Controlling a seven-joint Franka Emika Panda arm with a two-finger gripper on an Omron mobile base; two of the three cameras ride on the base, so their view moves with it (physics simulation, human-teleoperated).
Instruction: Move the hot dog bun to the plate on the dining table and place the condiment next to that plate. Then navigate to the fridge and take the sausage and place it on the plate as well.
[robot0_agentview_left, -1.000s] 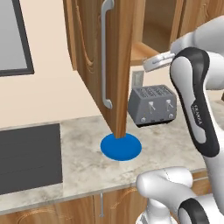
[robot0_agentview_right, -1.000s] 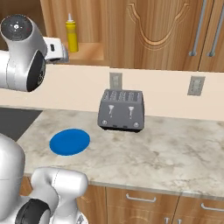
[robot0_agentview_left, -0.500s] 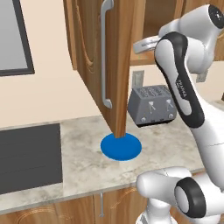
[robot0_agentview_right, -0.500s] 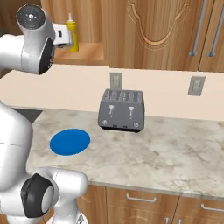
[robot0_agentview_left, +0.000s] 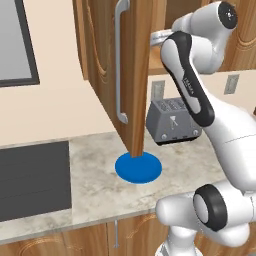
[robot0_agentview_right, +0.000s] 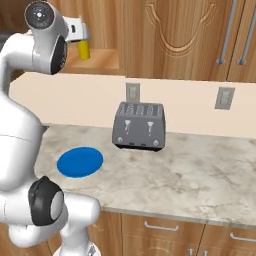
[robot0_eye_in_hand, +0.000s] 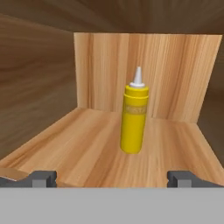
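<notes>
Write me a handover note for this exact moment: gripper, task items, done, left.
Gripper: open, empty, aimed at the condiment with a gap to it.
Condiment: upright on the wooden shelf inside the open cabinet, above the counter with the toaster and blue plate.
Done: nothing visibly placed yet.
Left: close in, grasp the condiment, set it beside the banded plate on the dining table; then bun and sausage onto that plate.

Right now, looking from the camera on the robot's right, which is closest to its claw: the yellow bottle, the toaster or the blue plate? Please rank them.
1. Yellow bottle: on the wooden cupboard shelf, just in front of the open gripper.
2. Toaster: down on the counter, against the wall.
3. Blue plate: lower still, flat on the counter near the front edge.
</notes>
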